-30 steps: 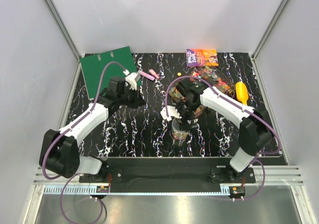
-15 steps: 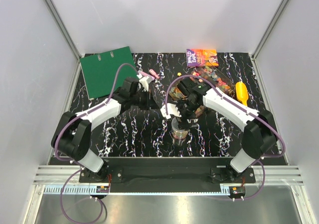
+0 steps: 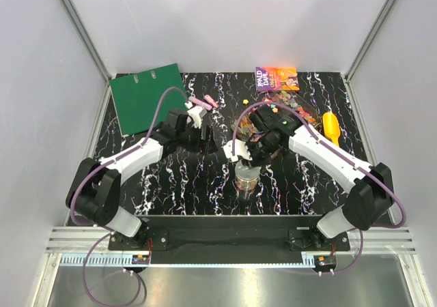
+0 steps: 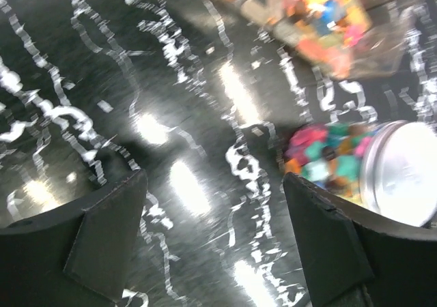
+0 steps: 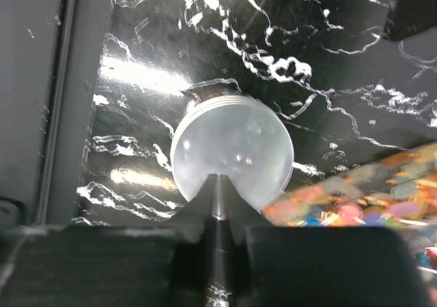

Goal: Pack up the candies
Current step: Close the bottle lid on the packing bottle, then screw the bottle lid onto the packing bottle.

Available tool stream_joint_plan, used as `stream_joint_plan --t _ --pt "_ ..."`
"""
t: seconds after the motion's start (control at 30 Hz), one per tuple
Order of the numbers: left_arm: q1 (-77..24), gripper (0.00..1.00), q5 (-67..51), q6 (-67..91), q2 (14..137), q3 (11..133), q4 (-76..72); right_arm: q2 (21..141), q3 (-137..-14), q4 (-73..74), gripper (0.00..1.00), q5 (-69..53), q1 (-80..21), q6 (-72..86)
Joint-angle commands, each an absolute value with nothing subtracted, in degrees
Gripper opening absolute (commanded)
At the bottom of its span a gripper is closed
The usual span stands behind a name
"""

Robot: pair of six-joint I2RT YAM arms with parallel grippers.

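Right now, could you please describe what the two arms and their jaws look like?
The left arm and right arm match: white shells on the long links, black joints and bases. A purple cable loops along each. The jaws are matte black, flat-faced wedges.

From high at the near edge we look down on the whole black white-veined tabletop (image 3: 171,184). Close up, our left wrist view slants across it and our right looks straight down. All three share the round silver-lidded glass jar (image 5: 232,158).
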State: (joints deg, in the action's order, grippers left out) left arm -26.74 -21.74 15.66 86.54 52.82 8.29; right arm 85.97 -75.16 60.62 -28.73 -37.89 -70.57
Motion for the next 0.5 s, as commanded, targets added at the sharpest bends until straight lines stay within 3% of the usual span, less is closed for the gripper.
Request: stream_joint_plan --t 0.0,0.3,0.47 --pt "-26.6 0.86 -18.2 11.5 82.5 51.7 8.5 88.9 -78.2 59.9 0.00 -33.0 -38.4 -67.1" --pt "-26.6 0.89 -15.4 9.6 80.0 50.9 9.8 94.6 -73.4 60.0 0.00 -33.0 -39.8 -69.1" --pt "-26.6 0.95 -10.6 7.3 77.3 48.6 9.4 93.9 -73.7 60.0 0.00 -32.0 -39.9 -67.0"
